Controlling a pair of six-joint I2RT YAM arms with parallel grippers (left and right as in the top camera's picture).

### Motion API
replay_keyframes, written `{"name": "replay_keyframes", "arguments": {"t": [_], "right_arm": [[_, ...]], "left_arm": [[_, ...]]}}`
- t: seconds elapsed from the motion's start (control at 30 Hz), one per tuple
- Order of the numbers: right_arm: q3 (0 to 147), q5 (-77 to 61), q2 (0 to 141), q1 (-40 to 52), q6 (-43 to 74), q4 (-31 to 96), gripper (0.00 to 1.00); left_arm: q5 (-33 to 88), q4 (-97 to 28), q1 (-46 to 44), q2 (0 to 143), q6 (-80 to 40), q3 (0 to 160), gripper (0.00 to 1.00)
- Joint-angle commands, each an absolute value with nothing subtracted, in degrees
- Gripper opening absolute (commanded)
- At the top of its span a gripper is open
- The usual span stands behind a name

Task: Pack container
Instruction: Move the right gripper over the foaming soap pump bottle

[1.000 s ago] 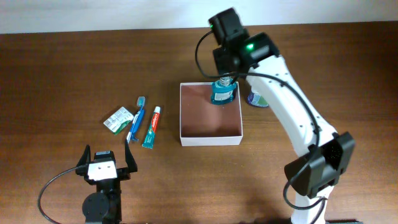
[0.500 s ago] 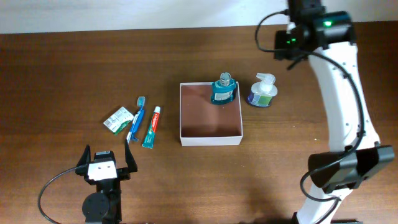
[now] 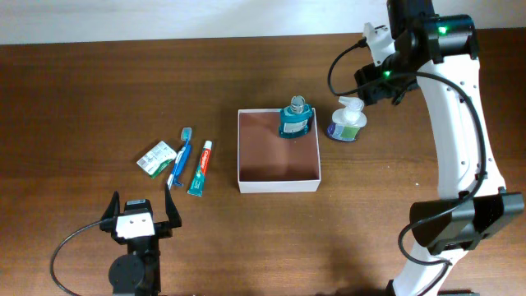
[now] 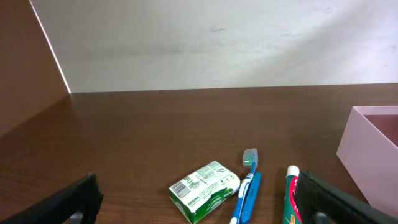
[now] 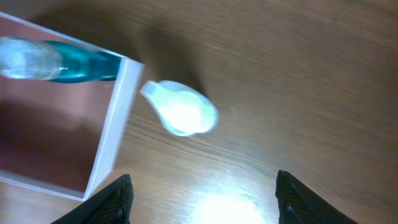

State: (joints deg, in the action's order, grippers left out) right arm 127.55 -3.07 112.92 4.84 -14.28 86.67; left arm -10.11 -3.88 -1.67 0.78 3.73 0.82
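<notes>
The container (image 3: 278, 185) is a shallow white-walled box with a reddish-brown floor at the table's middle; its wall also shows in the right wrist view (image 5: 112, 134) and the left wrist view (image 4: 367, 140). A teal bottle (image 3: 294, 118) stands in its far right corner. A white pump bottle (image 3: 346, 122) stands on the table just right of the box, also in the right wrist view (image 5: 181, 115). My right gripper (image 3: 380, 72) is open and empty above and right of the pump bottle. My left gripper (image 3: 140, 220) is open near the front edge, facing a green soap box (image 4: 204, 190), a blue toothbrush (image 4: 247, 186) and a toothpaste tube (image 4: 290, 199).
The soap box (image 3: 156, 158), toothbrush (image 3: 180, 156) and toothpaste tube (image 3: 200, 167) lie in a row left of the container. A pale wall runs behind the table's far edge.
My right gripper left the teal bottle standing in the container, swung right and up, then came back down a little toward the pump bottle. The left arm has not moved.
</notes>
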Motion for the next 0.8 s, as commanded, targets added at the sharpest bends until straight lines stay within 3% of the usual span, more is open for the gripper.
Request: {"name": "replay_keyframes", "arguments": {"t": [0.0, 0.23, 0.47, 0.77], "right_arm": [[127.22, -12.12, 112.03, 4.82, -16.95, 86.80, 0.66], [126.82, -12.14, 114.02, 4.80, -16.88, 87.44, 0.66], [123.76, -11.35, 114.93, 4.82, -25.45, 86.70, 0.66], [115.63, -8.34, 115.02, 4.75, -30.09, 78.50, 0.66]], "left_arm": [[-10.13, -3.88, -1.32, 0.30, 4.84, 0.54, 0.99], [-10.13, -3.88, -1.32, 0.30, 4.82, 0.54, 0.99], [-10.13, -3.88, -1.32, 0.30, 4.82, 0.54, 0.99], [-10.13, -3.88, -1.32, 0.30, 4.82, 0.54, 0.99]]}}
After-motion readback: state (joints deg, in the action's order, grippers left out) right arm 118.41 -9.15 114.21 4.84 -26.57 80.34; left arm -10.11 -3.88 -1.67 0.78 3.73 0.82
